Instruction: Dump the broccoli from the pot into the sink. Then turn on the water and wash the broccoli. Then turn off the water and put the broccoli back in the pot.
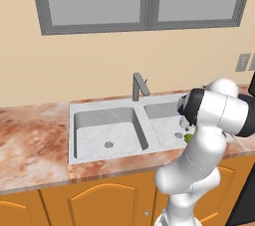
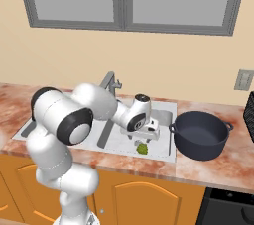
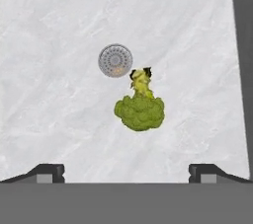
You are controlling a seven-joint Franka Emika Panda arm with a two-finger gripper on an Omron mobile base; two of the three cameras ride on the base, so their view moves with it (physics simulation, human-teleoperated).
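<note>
Your gripper [image 3: 126, 171] is hanging wide open and empty over the right basin of the sink [image 2: 163, 158], its two finger tips spread to either side of the broccoli [image 3: 140, 108] lying on the marbled floor below. The floret is resting on its side just beside the round drain [image 3: 115, 60], stem end pointing toward it, which puts the bushy crown between your open fingers and makes a straight drop the likely approach. The pot [image 2: 201, 134] is sitting upright on the counter just right of the sink, its mouth facing up and looking empty, placed close so the return trip is short. The faucet [image 1: 139, 86] is standing at the far edge between the two basins with no stream running from its spout. You are looking, by this layout, at the pick-up for the trip back to the pot; whether the rinse is done cannot be judged from the dry basin alone.
</note>
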